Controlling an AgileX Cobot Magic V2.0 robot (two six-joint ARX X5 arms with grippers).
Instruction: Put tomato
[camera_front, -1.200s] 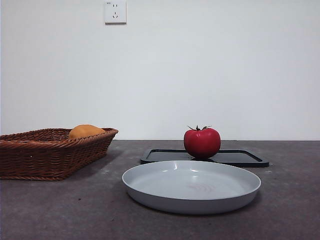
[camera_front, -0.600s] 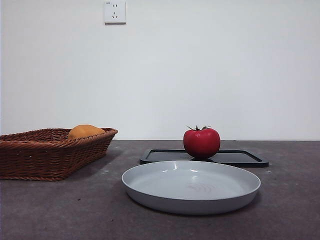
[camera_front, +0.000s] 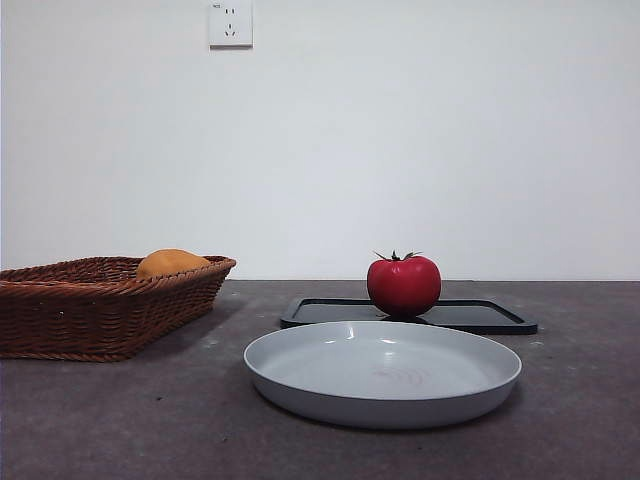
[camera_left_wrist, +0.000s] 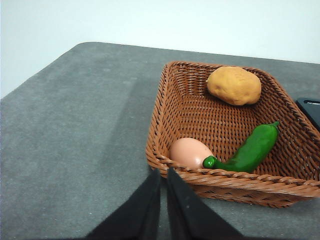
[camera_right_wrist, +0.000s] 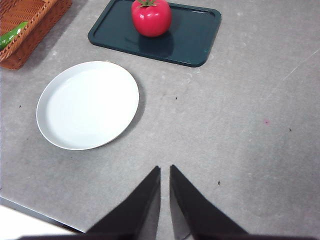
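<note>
Starting from the left, a wicker basket (camera_front: 105, 305) was seen on the desk (camera_front: 120, 420), with an orange-yellow fruit (camera_left_wrist: 234, 85), a pink egg (camera_left_wrist: 190, 152) and a green pepper (camera_left_wrist: 250, 149) inside; the left hand (camera_left_wrist: 163, 172) was held just near of its rim, jaws almost shut and nothing gripped. Further right, a grey plate (camera_front: 383, 372) lay empty. Behind it the tomato (camera_front: 404, 285) stood upright, stem up, on a dark tray (camera_right_wrist: 155, 32). The right hand (camera_right_wrist: 165, 170), jaws nearly closed and empty, was placed well near of the tomato, which lay far and slightly left of it. Being round, no long axis was offered; the right hand was judged the nearer.
</note>
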